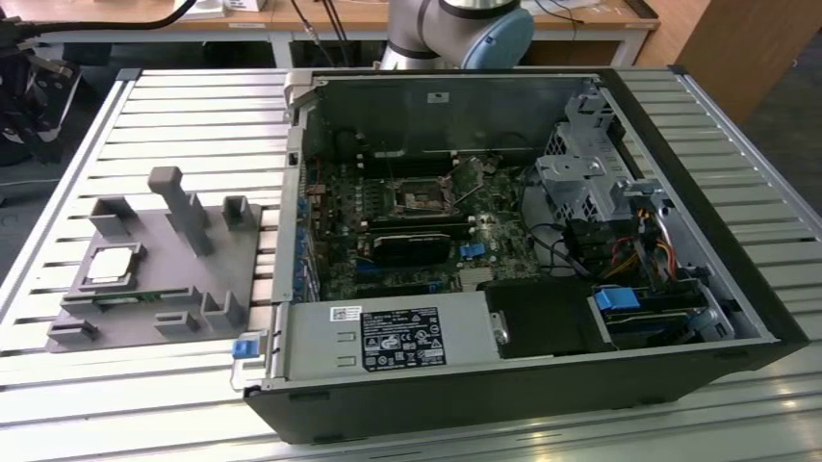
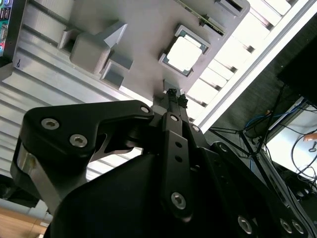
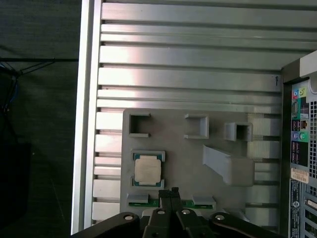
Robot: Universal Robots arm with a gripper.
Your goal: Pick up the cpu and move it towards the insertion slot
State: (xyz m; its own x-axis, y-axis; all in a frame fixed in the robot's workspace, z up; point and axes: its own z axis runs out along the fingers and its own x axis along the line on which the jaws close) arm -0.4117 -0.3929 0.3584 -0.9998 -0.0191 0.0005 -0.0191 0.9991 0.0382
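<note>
Gripper (image 3: 169, 192) hangs over the grey plastic fixture (image 1: 180, 279). From my station, both wrist views show its two fingers pressed together with nothing between them. The cpu (image 3: 148, 169) lies flat in its square pocket in the fixture, silvery top up, near the gripper tips but apart from them. A thin green memory stick (image 3: 151, 203) lies in the fixture's neighbouring groove; in the first wrist view the gripper partly covers it. The fixture rests on the slatted metal surface (image 1: 167, 115). Just beside the fixture, on the exterior view's right of it, lies the open computer case (image 1: 514, 404). The insertion slot (image 1: 422, 197) sits on the motherboard inside that case, well apart from the fixture and the cpu's pocket. I see part of the arm (image 1: 469, 29) past the case's far wall.
</note>
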